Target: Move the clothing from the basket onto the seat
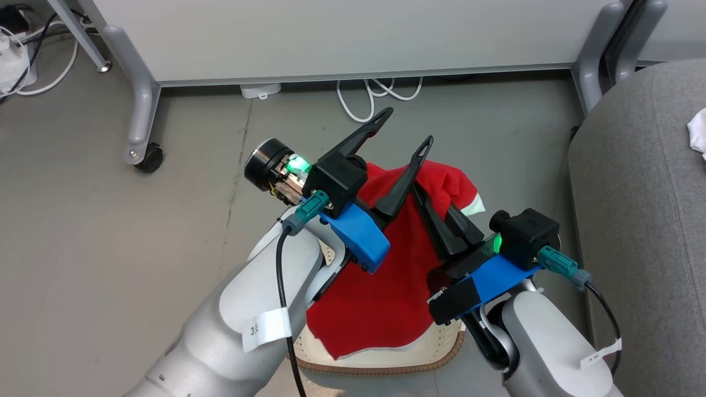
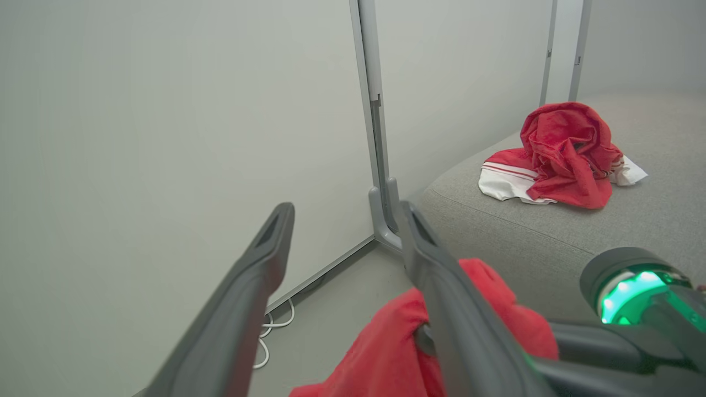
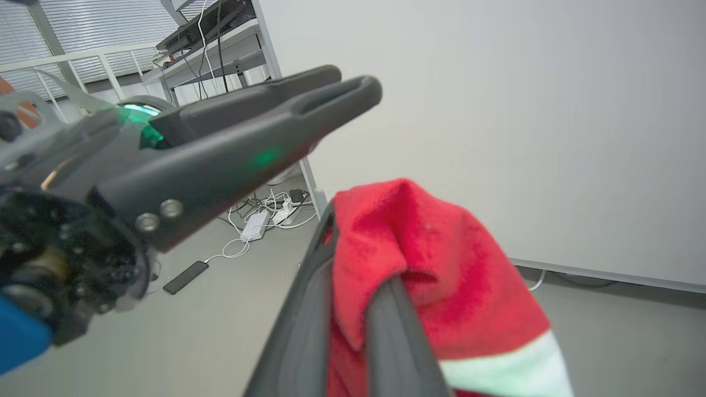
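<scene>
We see the right gripper (image 1: 436, 212) clamped on a bright red soft fabric garment with white trim (image 1: 380, 298), which hangs from its two long dark fingers over the oval cream-white plastic basket with brown woven rim (image 1: 380, 368). The left gripper (image 1: 404, 128), its fingers spread and empty, stands just beside the cloth. A second red-and-white garment (image 2: 562, 160) lies near an edge of the large light-grey upholstered seat (image 1: 634, 231).

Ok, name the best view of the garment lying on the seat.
Left wrist view: the whole red garment lies on the seat. Head view catches a white corner; right wrist view faces the wall.
</scene>
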Controlling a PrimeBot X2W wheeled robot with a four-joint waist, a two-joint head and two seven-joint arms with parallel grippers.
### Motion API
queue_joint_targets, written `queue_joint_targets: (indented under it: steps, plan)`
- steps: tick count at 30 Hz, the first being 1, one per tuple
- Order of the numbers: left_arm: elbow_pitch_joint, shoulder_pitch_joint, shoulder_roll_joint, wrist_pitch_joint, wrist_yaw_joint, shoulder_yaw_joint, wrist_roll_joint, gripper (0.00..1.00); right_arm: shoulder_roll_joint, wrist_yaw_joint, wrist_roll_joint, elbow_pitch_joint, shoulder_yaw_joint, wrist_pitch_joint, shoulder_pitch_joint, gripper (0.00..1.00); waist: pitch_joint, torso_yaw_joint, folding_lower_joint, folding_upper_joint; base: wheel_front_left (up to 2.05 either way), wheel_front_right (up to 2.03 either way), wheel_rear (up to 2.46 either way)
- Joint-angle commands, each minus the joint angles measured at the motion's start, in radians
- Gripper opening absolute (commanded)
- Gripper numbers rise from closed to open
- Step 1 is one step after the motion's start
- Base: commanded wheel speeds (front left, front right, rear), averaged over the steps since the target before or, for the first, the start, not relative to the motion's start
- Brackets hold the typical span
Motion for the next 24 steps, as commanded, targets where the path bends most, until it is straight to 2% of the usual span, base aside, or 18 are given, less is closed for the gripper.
queue_joint_targets:
  steps: [1, 11, 24]
  plan:
    - [-0.002, 0.005, -0.001, -0.003, -0.005, 0.007, 0.001, 1.00, -0.002, 0.000, -0.011, 0.002, -0.005, -0.001, -0.004, 0.00, 0.000, -0.003, -0.0001, 0.0000, 0.00, 0.00, 0.00]
    - [-0.010, 0.029, 0.002, -0.003, -0.004, 0.011, 0.013, 1.00, -0.002, 0.000, -0.046, -0.026, -0.086, -0.001, 0.017, 0.00, 0.011, -0.056, -0.0001, 0.0000, 0.00, 0.00, 0.00]
    - [-0.038, 0.062, 0.011, -0.003, -0.005, -0.038, 0.029, 1.00, -0.001, 0.000, -0.097, -0.097, -0.244, -0.001, 0.032, 0.00, 0.060, -0.197, -0.0001, 0.0000, 0.00, 0.00, 0.00]
